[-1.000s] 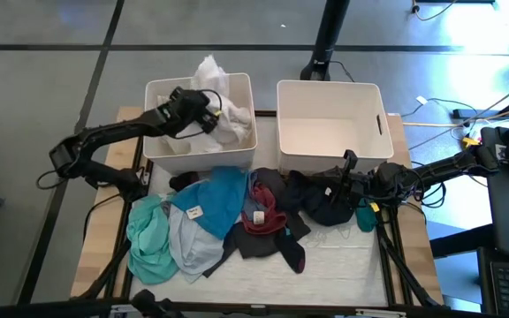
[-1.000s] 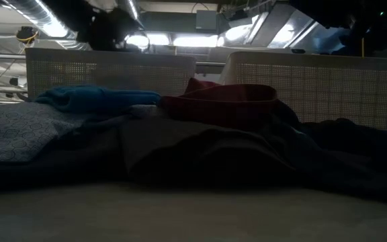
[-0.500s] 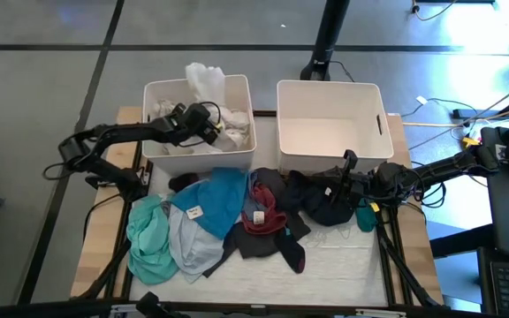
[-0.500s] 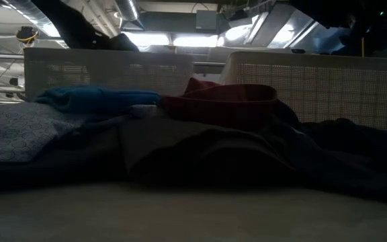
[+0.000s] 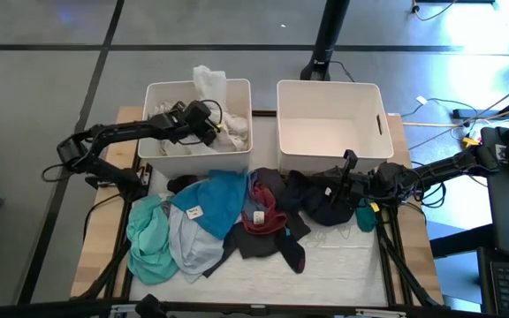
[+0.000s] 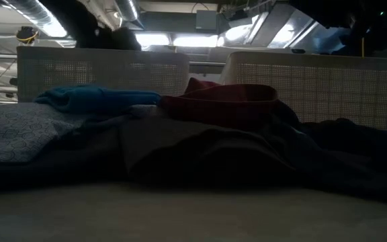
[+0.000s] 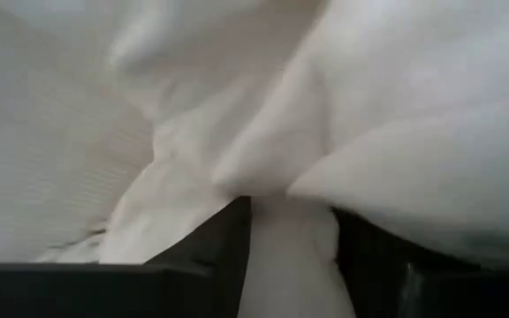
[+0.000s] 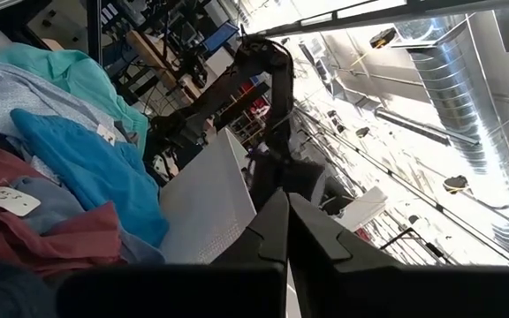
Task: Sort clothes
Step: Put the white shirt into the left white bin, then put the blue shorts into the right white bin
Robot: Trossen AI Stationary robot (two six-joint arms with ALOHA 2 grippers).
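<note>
Left gripper (image 5: 208,124) inside left bin (image 5: 153,93), releasing white cloth (image 7: 290,256); cloth may cling on release; right gripper (image 8: 287,231) closed, empty.

I count two white bins (image 5: 330,124), two arms, one white garment (image 5: 208,88) in the left bin, roughly six garments (image 5: 228,221) piled on the table.

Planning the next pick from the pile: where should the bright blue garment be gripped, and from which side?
Judging by the high view, grip the bright blue garment on its raised upper fold, coming straight down. It lies on top of the pile, its bin-side part uncovered, while its lower edge overlaps the pale grey-blue garment. The left end effector is nearer.
</note>
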